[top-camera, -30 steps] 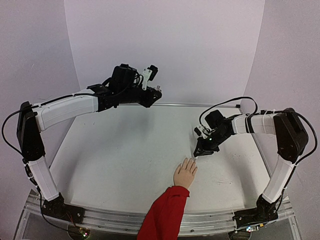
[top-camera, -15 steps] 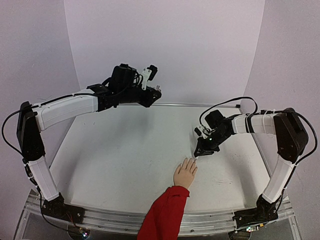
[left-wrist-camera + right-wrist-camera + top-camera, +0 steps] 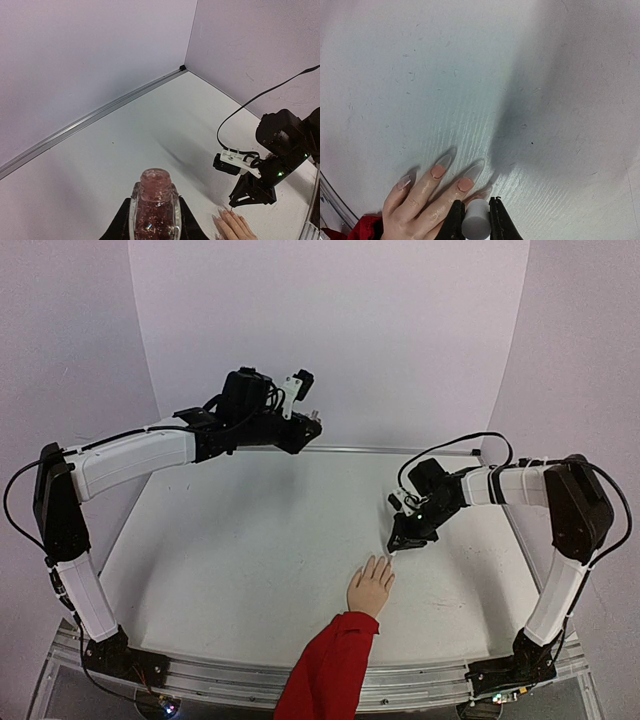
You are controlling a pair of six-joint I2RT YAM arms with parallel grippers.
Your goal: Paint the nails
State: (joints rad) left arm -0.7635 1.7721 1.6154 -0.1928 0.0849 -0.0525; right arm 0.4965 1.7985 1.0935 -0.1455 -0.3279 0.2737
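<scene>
A pale mannequin hand (image 3: 370, 588) with a red sleeve (image 3: 330, 670) lies palm down near the table's front. Its nails (image 3: 466, 184) are long and clear, and two of them have a pinkish-orange patch at the base. My right gripper (image 3: 476, 215) is shut on a pale cylindrical brush cap (image 3: 475, 226), directly over the fingertips. The cap partly covers one finger's nail and hides the brush itself. In the top view the right gripper (image 3: 398, 543) points down just beyond the fingers. My left gripper (image 3: 312, 425) hangs high at the back, shut on a small glittery pinkish bottle (image 3: 154, 192) with an open neck.
The white table (image 3: 230, 540) is walled in by pale purple panels, with a metal rail (image 3: 400, 450) along the back edge. A black cable (image 3: 235, 112) loops above the right wrist. The sleeve crosses the front rail (image 3: 200, 675) between the two arm bases.
</scene>
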